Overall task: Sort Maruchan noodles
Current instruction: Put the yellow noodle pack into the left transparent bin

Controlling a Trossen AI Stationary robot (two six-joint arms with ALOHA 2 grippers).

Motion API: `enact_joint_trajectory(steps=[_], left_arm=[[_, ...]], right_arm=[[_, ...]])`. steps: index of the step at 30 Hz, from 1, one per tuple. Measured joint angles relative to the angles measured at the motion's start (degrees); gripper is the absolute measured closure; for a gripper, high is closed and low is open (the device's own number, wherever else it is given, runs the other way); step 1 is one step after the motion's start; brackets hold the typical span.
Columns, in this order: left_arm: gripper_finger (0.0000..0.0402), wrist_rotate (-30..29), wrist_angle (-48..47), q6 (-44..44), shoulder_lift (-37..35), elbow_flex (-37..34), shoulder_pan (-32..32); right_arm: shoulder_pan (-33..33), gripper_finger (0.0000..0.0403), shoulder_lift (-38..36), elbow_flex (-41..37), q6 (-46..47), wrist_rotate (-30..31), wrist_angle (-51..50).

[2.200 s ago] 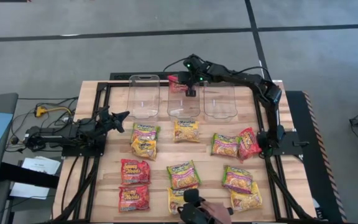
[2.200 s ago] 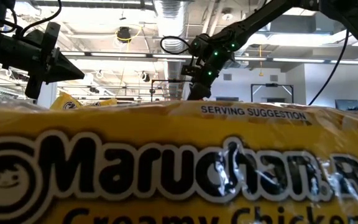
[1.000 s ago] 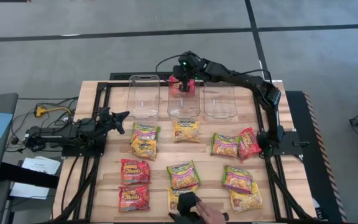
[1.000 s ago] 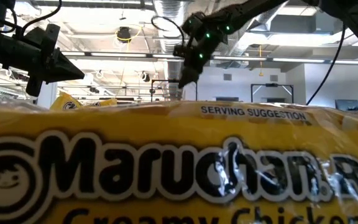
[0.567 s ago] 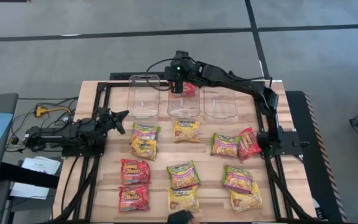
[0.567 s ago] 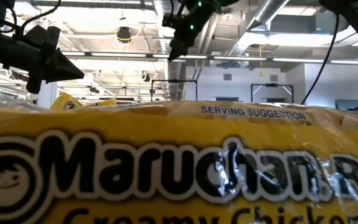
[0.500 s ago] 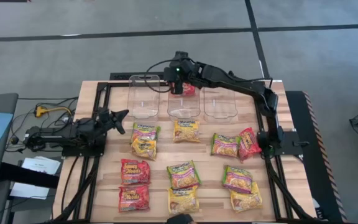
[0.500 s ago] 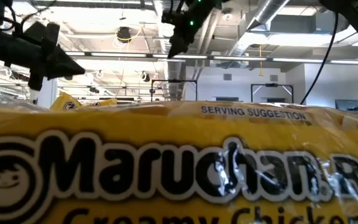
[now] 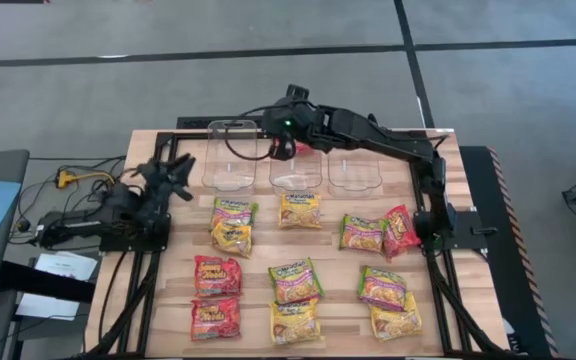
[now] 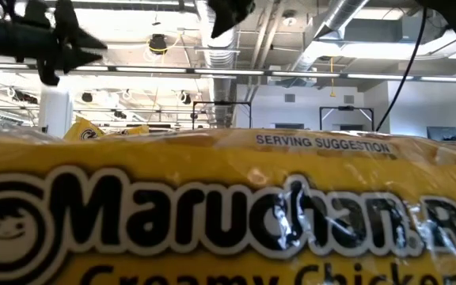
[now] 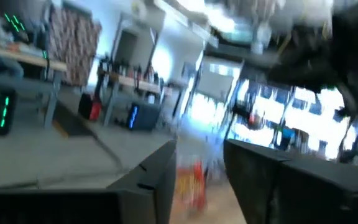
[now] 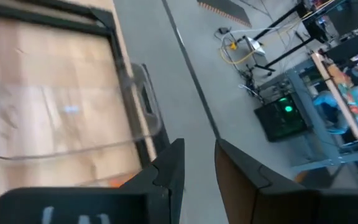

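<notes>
Several Maruchan noodles packets (image 9: 295, 280) in yellow, red and green lie flat in loose rows on the wooden table. One yellow packet (image 10: 228, 214) fills the front of the low view. A red packet (image 9: 305, 147) shows partly under my right arm at the far end of the middle clear bin (image 9: 296, 172). My right gripper (image 9: 274, 150) hangs high between the left bin (image 9: 230, 158) and the middle bin. Its fingers stand a little apart, with only floor between them (image 12: 199, 155). My left gripper (image 9: 183, 168) is raised at the table's left, open and holding nothing (image 11: 201, 168).
A third clear bin (image 9: 353, 165) stands at the far right of the row. A black frame (image 9: 158, 150) edges the table. Bare wood lies between the packet rows and along the table's near edge.
My right gripper has risen and moved toward the table's left, from over the middle bin toward the left bin. My left gripper has lifted, swung toward the far edge and opened. A person's hand at the near edge has drawn away, leaving a yellow packet there.
</notes>
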Motion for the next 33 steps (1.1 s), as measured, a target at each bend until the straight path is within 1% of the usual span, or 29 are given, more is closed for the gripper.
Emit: enact_joint_trajectory(steps=[2, 5, 9, 11, 13, 15, 17, 21, 24, 26, 29, 33], left_arm=[[0.0259, 1.31, 5.94, 0.33, -0.02, 0.02, 0.49], [0.0252, 6.92, 14.85, 1.46, -0.02, 0.04, 1.01], [0.0251, 12.71, 24.26, 1.87, -0.02, 0.07, 1.18], [0.0251, 15.22, 26.81, 1.87, -0.02, 0.43, 1.18], [0.0251, 16.81, 25.74, 1.87, 0.03, 1.91, 1.16], [0.0251, 17.8, 21.92, 2.21, 0.66, 4.85, 1.16], [0.0251, 19.3, 15.67, 3.29, 1.79, 8.47, 1.16], [0.0251, 21.89, -1.86, 5.3, 6.02, 17.48, 1.16], [0.0251, 22.55, -17.22, 4.35, 9.58, 23.91, 1.16], [0.0251, 22.78, -25.34, 3.01, 11.88, 27.34, 1.16], [0.0251, 22.77, -30.65, 2.73, 15.09, 30.88, 1.16], [0.0251, 22.2, -32.33, 4.52, 19.27, 33.03, 1.16]], right_arm=[[1.43, 0.029, 0.0, 1.67, 2.0, 0.06, -0.83], [3.74, 0.029, 0.0, 4.03, 4.87, 0.3, -1.29], [7.09, 0.029, -1.24, 3.71, 5.86, 1.15, -1.38], [9.01, 0.029, -1.73, 3.89, 5.67, 2.45, -0.69], [10.67, 0.029, -2.58, 3.77, 5.59, 4.16, -1.59], [12.41, 0.029, -2.93, 3.78, 5.58, 5.89, -1.19], [13.81, 0.029, -3.16, 3.85, 5.6, 7.78, -1.22], [15.85, 0.029, -3.99, 3.76, 5.57, 11.46, -1.5], [16.78, 0.029, -4.03, 3.83, 5.59, 13.28, -1.67], [17.45, 0.029, -3.93, 3.77, 5.78, 14.62, -1.93], [18.5, 0.029, -3.96, 3.78, 7.36, 15.69, -2.45], [19.65, 0.029, -3.91, 3.78, 10.91, 16.39, -4.87]])
